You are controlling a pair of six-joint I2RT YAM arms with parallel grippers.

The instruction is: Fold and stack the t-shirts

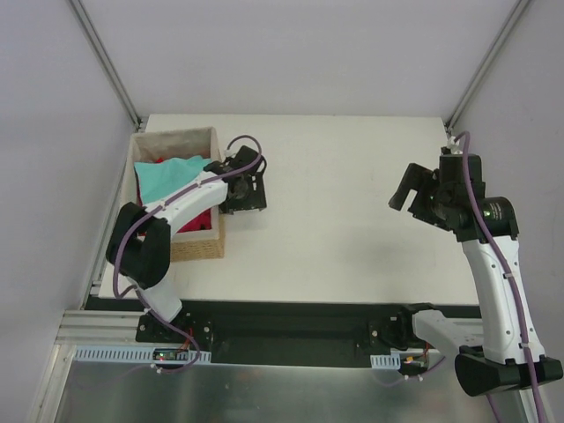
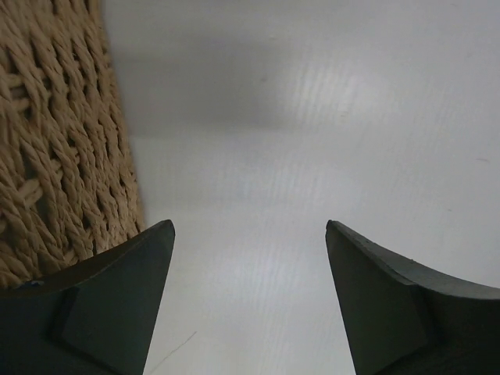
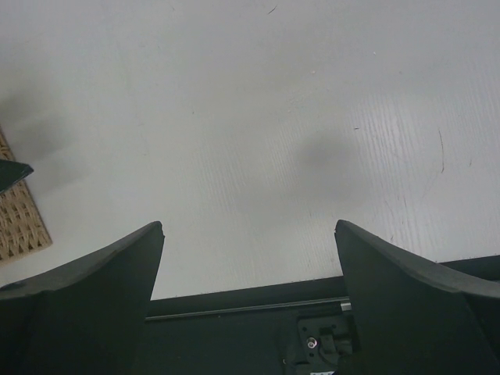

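2 sets of jaws, both standing apart with nothing between them. In the left wrist view I see only bare white surface between the left jaws, with the woven wall of the basket just beside the left-hand one. From above, the left arm reaches across the basket's near right corner, so those jaws hang just outside its right wall, not over the cloth. The right jaws are held wide over the right side of the surface, well apart from everything, and the right arm is raised.

All the cloth lies in the basket at the far left of the surface. The teal t-shirt lies on top and red cloth shows beneath it toward the near end. I cannot tell whether that red is 1 garment or 2.

I judge that nothing is folded yet and the step in hand is pushing the basket to the left with the left jaws. To fetch the first tee well after that, I would lift the left jaws clear over the rim, not scrape along the weave. I would come down on an edge of the teal tee and pinch that layer only. Then I would draw it straight up, so the light basket is not dragged, and lay it flat mid-surface where the right jaws can reach a second corner.
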